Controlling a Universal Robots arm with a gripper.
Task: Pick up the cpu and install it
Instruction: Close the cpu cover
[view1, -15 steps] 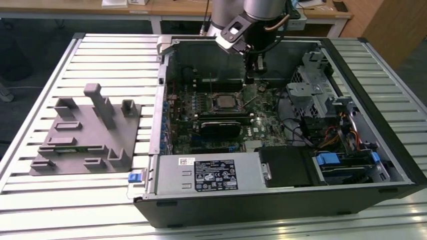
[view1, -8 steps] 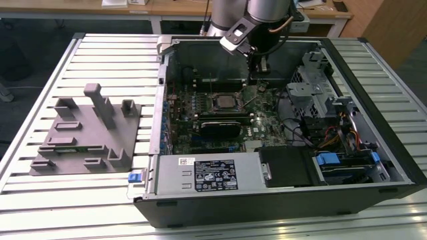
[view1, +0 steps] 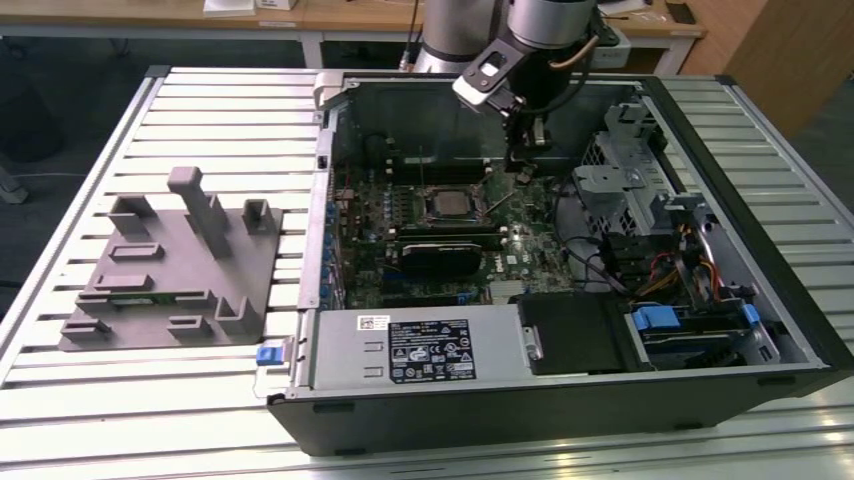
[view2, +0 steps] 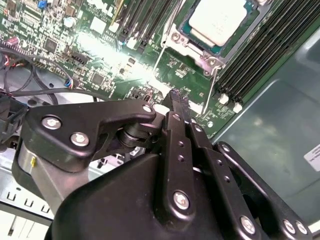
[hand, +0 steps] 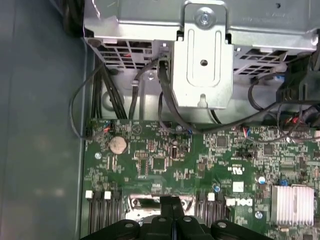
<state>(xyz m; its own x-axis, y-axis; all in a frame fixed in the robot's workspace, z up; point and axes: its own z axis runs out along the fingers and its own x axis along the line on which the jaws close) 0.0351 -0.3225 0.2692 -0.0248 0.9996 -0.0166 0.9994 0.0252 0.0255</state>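
Hanging over motherboard (hand: 165, 165), gripper (view2: 177, 100) empty, fingers pressed together; cpu (view2: 217, 20) sitting in socket (view2: 172, 37) nearby.

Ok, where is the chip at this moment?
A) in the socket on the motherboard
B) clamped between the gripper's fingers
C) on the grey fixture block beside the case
A: in the second wrist view the chip lies inside the socket frame on the motherboard, apart from the gripper, which is shut on nothing.
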